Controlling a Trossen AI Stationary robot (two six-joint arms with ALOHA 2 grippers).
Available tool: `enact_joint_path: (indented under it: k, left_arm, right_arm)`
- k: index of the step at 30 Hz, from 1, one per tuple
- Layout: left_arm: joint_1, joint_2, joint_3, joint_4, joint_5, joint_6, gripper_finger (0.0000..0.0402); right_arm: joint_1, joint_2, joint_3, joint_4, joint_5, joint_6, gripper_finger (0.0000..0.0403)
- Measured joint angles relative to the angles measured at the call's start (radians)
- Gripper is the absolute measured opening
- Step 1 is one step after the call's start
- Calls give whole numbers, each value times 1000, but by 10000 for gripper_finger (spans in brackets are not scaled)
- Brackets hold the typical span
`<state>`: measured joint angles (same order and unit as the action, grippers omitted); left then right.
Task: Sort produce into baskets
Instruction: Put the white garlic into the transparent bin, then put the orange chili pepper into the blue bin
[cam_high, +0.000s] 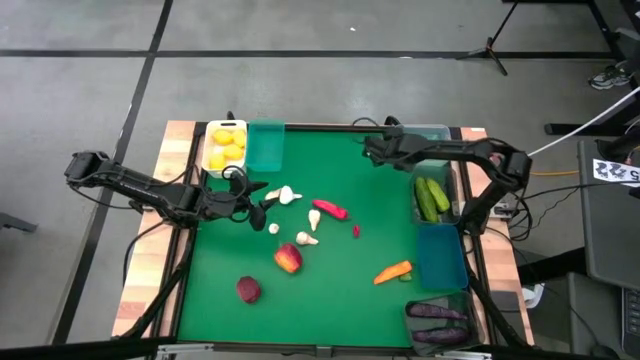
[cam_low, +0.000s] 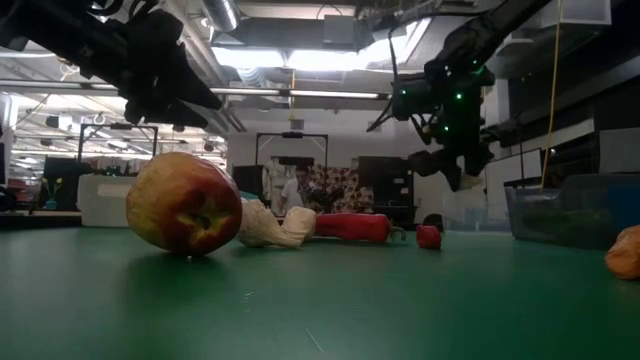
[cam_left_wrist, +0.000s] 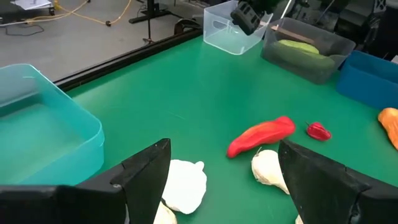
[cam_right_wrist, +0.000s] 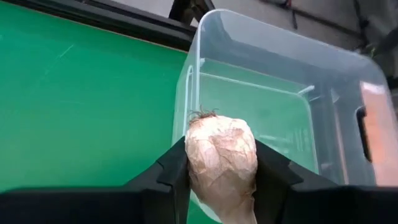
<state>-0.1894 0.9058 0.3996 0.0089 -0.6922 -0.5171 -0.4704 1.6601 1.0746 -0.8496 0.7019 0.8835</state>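
From above, the left gripper (cam_high: 262, 207) hangs over white garlic bulbs (cam_high: 287, 195), beside the teal plastic bin (cam_high: 265, 147). At table height, a red apple (cam_low: 184, 203) sits nearest. The left wrist shows its fingers (cam_left_wrist: 146, 172) spread. The right gripper (cam_right_wrist: 221, 163) pinches a papery garlic bulb (cam_right_wrist: 222, 163) at the clear plastic bin (cam_right_wrist: 323, 106).

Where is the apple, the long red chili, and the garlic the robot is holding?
apple (cam_low: 185, 203), low view, on its red front.
long red chili (cam_left_wrist: 261, 135), left wrist view, on its middle.
held garlic (cam_right_wrist: 221, 158), right wrist view, on its papery skin.
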Motion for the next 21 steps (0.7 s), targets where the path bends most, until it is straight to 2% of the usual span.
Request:
enact_joint_path:
  k: [6,15,19,21]
  left_arm:
    - [0,0,0,0,0,0,290]
    - [0,0,0,-46,0,-32,290]
    - [0,0,0,-59,0,-43,290]
    - [0,0,0,-59,0,-50,290]
  right_arm:
    - [-43,-2,3,8,-49,-29,143]
    - [-57,1,47,-25,-59,-87,264]
    - [-55,1,95,-66,-61,-100,290]
    - [-49,1,131,-66,-91,-165,292]
